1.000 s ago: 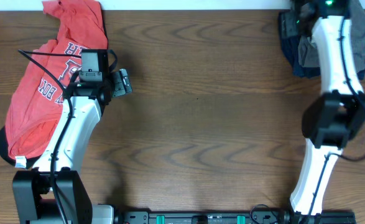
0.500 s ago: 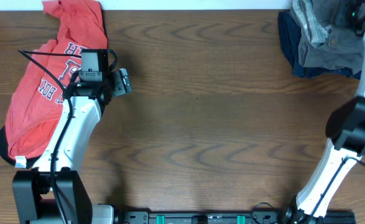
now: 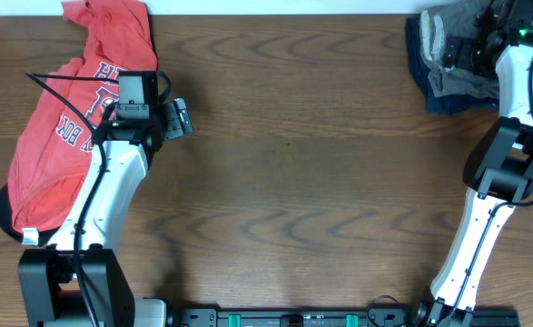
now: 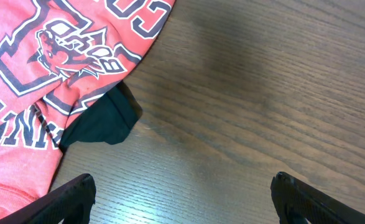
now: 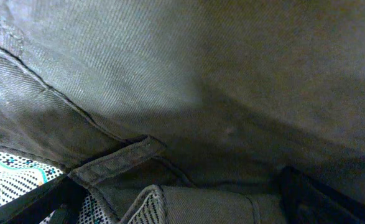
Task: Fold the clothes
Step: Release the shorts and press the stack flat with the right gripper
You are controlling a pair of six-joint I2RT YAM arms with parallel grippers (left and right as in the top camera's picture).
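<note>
The grey-olive shorts [image 3: 455, 84] lie bunched at the far right corner on top of a dark navy garment [image 3: 419, 56]. My right gripper [image 3: 473, 47] is down on the shorts. In the right wrist view the shorts [image 5: 188, 81] fill the frame, and a folded seam with checked lining lies between the wide-apart fingers of the gripper [image 5: 179, 202]. The red T-shirt [image 3: 62, 136] with lettering lies at the far left. My left gripper [image 3: 181, 118] hovers open and empty over bare table just right of it. In the left wrist view, that gripper [image 4: 182, 199] hovers beside the T-shirt [image 4: 39, 68].
A dark cloth edge [image 4: 101, 121] sticks out from under the T-shirt. The wooden table [image 3: 293, 163] runs between the two piles. The white back edge [image 3: 275, 7] borders the far side. The arm bases stand at the front.
My right arm swung out to the right edge and came back over the shorts, which are now more bunched. The left arm has not moved.
</note>
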